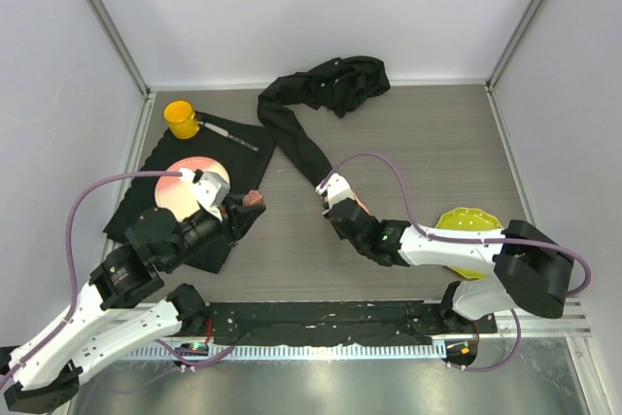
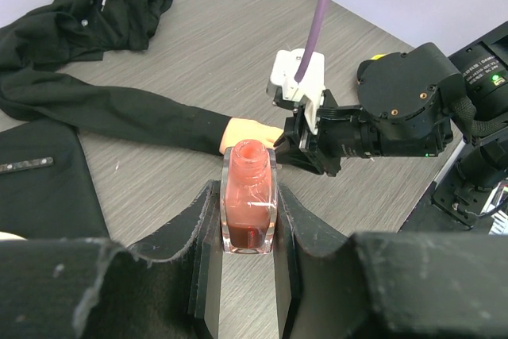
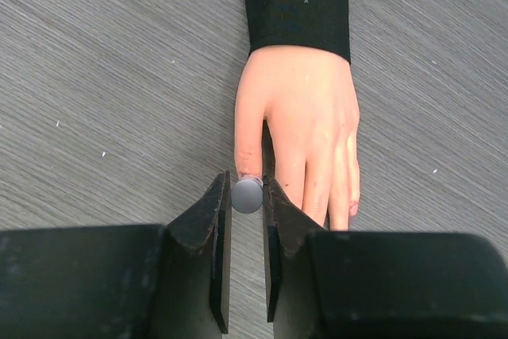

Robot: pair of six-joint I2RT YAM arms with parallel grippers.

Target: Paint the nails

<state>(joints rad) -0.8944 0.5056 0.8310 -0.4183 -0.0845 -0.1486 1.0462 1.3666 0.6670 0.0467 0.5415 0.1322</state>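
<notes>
A pale peach mannequin hand [image 3: 305, 121] with a long black sleeve [image 1: 296, 138] lies flat on the grey table. It also shows in the left wrist view [image 2: 248, 134]. A pinkish nail shows on the little finger [image 3: 352, 209]. The other nails are hidden or too small to tell. My right gripper [image 3: 247, 188] is shut on a grey round brush cap [image 3: 247, 194], held right over the thumb tip. My left gripper [image 2: 249, 196] is shut on an uncapped bottle of pinkish-red polish [image 2: 249, 208] and holds it upright, left of the hand.
A black mat [image 1: 209, 148] at the left carries a yellow cup [image 1: 180, 117], a pink plate [image 1: 180, 193] and a thin dark tool [image 1: 228, 135]. A yellow bowl [image 1: 466, 225] sits at the right. The sleeve ends in a black heap [image 1: 340, 80] at the back.
</notes>
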